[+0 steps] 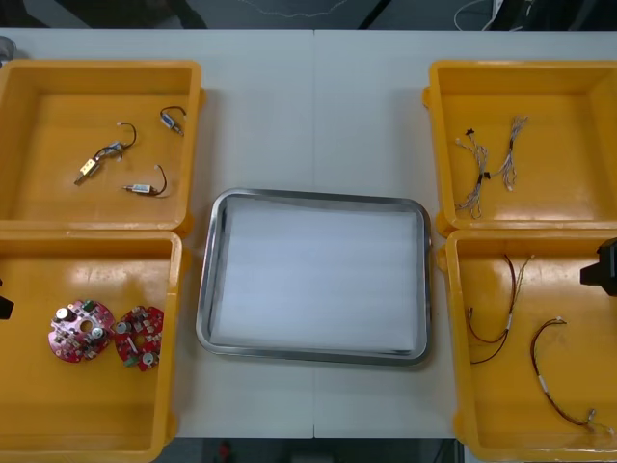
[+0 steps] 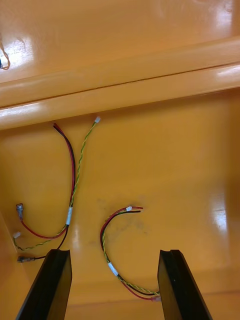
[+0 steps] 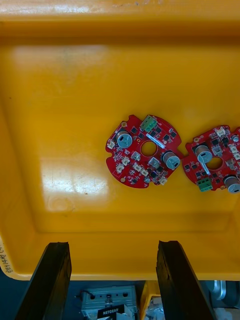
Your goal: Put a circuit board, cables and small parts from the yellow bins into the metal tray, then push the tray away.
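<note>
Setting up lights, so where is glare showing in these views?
Front view: a pale sheen inside the metal tray. Right wrist view: bright spots in the cable bin beside the open right gripper. Left wrist view: a glare patch in the board bin ahead of the open left gripper.

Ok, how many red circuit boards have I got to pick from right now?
2, both in the near left yellow bin: the inner circuit board on the side nearer the metal tray, the outer circuit board right beside it. None looks hidden.
</note>
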